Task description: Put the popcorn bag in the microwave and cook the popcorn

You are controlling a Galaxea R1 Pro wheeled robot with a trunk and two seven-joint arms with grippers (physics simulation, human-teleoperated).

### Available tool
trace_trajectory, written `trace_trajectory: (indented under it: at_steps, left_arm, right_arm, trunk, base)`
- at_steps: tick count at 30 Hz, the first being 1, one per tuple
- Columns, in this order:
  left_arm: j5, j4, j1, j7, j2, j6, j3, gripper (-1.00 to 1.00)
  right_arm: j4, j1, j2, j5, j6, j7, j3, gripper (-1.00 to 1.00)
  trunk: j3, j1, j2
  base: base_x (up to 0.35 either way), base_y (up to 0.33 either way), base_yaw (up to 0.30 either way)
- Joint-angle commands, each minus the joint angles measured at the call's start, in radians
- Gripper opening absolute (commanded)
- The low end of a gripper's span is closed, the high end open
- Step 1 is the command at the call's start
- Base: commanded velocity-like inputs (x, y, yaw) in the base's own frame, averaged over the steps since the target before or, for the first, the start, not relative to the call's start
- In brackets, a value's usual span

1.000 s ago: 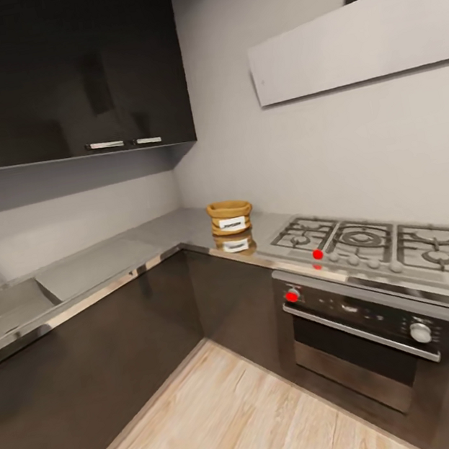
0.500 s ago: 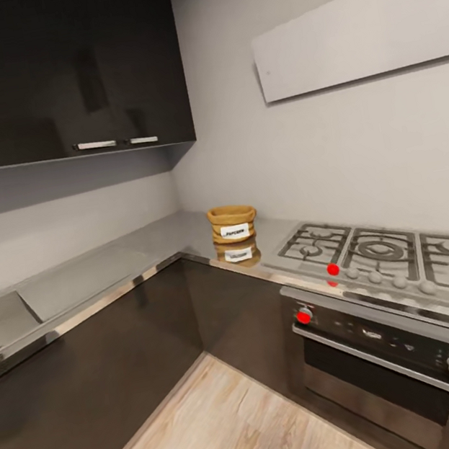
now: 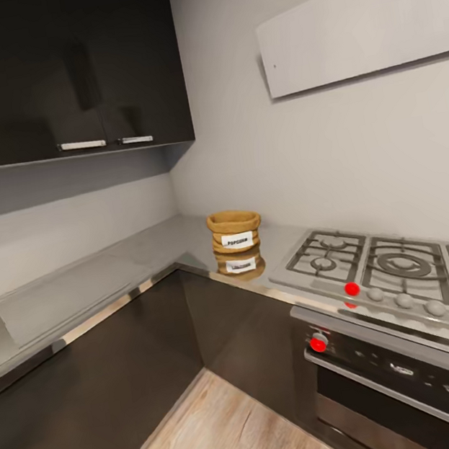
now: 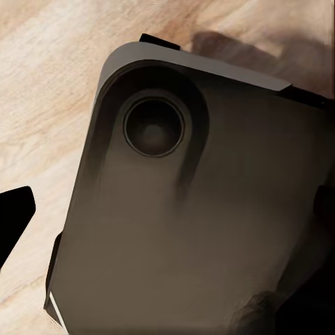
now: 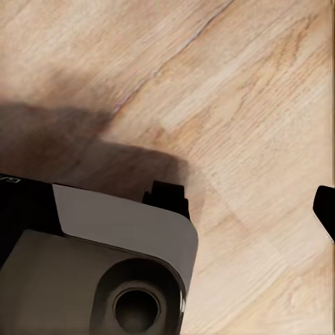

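The step in hand is judged to be the approach to the countertop [image 3: 148, 248]: one popcorn bag [image 3: 235, 231] stands upright in the countertop's corner, just beside the gas hob [image 3: 392, 262], with its reflection in the glossy slab below it. Both wrist views look down at the pale wood floor [image 5: 251, 105] and the robot's own base [image 4: 202, 209], with only a dark edge of a finger visible, so whether either gripper is open or closed cannot be told. The next move calls for closing on the counter and raising one arm toward the bag; countable items are one bag, one hob, one built-in oven [image 3: 396, 378] and two red dots.
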Motion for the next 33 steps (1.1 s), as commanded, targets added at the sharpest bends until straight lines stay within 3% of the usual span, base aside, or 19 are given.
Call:
trace_trajectory:
  at_steps: [1, 18, 33]
  left_arm:
    - [0.001, 0.000, 0.000, -0.001, 0.000, -0.001, 0.008, 1.00]
    - [0.008, 0.001, 0.000, 0.009, 0.000, -0.001, 0.018, 1.00]
    - [0.010, 0.001, 0.000, 0.008, 0.003, -0.001, 0.017, 1.00]
  right_arm:
    - [0.002, -0.001, 0.000, 0.008, -0.001, 0.001, -0.006, 1.00]
    - [-0.001, -0.001, 0.001, 0.013, -0.034, -0.016, -0.009, 1.00]
    - [-0.001, -0.001, 0.000, 0.009, -0.039, -0.017, -0.008, 1.00]
  trunk:
    - [-0.001, 0.001, 0.000]
    - [-0.001, 0.001, 0.000]
    - [0.046, -0.057, 0.105]
  base:
    - [0.265, 0.000, 0.000]
    - [0.020, 0.000, 0.000]
    - [0.000, 0.000, 0.000]
